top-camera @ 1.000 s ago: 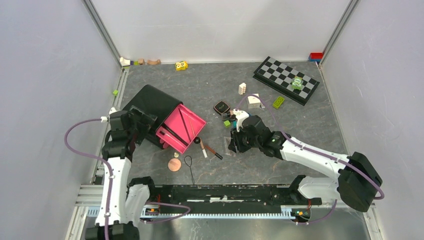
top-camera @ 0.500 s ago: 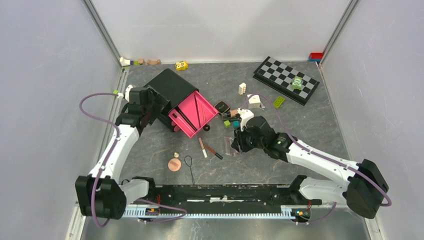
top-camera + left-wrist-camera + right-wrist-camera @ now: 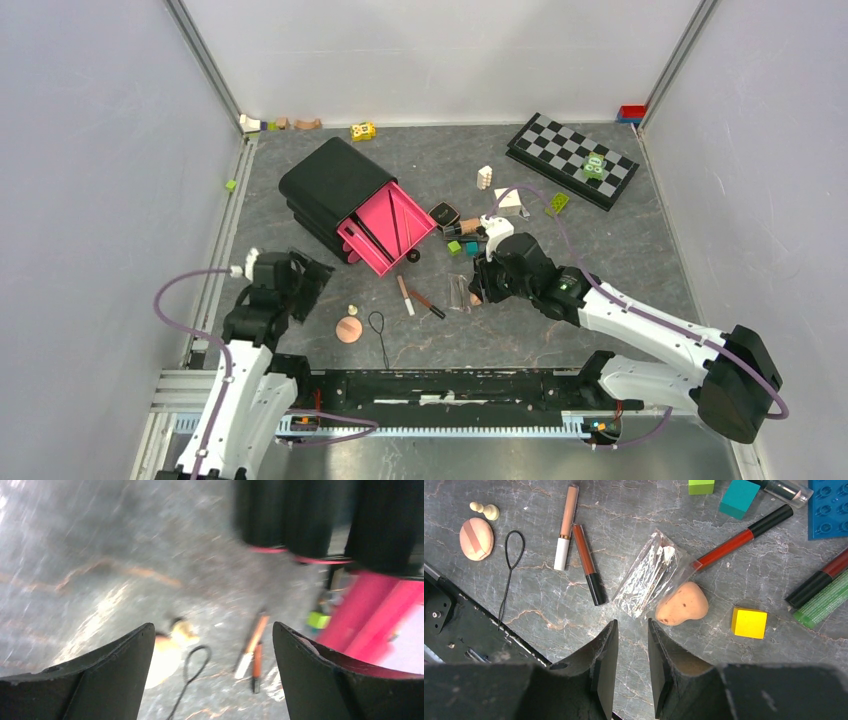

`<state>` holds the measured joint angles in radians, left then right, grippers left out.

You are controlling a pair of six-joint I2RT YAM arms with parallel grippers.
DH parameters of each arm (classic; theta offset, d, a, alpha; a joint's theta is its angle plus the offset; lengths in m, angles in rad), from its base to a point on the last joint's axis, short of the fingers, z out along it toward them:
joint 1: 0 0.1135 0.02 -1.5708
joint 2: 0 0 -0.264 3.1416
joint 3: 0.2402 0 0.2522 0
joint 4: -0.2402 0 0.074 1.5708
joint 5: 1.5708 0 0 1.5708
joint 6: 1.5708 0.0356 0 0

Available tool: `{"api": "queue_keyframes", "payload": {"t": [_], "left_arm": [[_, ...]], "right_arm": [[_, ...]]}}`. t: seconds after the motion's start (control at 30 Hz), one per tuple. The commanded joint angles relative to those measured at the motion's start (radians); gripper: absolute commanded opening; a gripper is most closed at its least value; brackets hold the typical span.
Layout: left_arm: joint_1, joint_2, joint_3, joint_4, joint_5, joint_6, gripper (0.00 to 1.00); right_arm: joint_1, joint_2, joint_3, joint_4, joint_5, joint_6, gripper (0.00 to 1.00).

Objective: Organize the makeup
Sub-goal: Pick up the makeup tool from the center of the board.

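Observation:
The makeup lies loose on the grey tabletop. In the right wrist view I see a peach puff, a peach-and-white tube, a brown tube, a clear bag, a peach sponge and a red tube. My right gripper hovers just near of the bag, jaws slightly apart and empty. A black compact lies beside the black-and-pink organizer. My left gripper is wide open and empty, left of the puff.
Coloured blocks and a blue studded plate sit among the makeup. A black hair loop lies by the puff. A checkerboard and small toys are at the back. The arms' black base rail runs along the near edge.
The left arm pushed the organizer toward the back and right, then drew back to the near left. The right gripper shifted slightly away from the bag.

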<state>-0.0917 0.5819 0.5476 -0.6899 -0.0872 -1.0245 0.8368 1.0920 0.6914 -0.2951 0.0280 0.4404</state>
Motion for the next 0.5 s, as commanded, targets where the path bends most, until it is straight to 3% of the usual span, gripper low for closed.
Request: {"api": "queue_keyframes", "payload": {"t": [0.0,0.13,0.23,0.4,0.47], "left_arm": [[-0.002,-0.018,-0.086,-0.096,0.075,-0.139,0.92],[-0.001,-0.032,-0.090,-0.141,0.053,-0.147,0.90],[-0.002,-0.003,-0.095,-0.139,0.061,-0.149,0.96],[-0.002,0.071,-0.109,-0.111,0.083,-0.127,0.95],[-0.002,0.086,-0.113,-0.105,0.082,-0.124,0.99]], "right_arm": [[0.000,-0.015,-0.006,0.015,0.013,-0.014,0.34],[0.000,-0.017,-0.011,0.015,0.013,-0.013,0.34],[0.000,-0.017,-0.013,0.016,0.013,-0.012,0.34],[0.001,-0.014,-0.015,0.017,0.012,-0.010,0.35],[0.001,-0.016,-0.019,0.016,0.014,-0.010,0.35]]}}
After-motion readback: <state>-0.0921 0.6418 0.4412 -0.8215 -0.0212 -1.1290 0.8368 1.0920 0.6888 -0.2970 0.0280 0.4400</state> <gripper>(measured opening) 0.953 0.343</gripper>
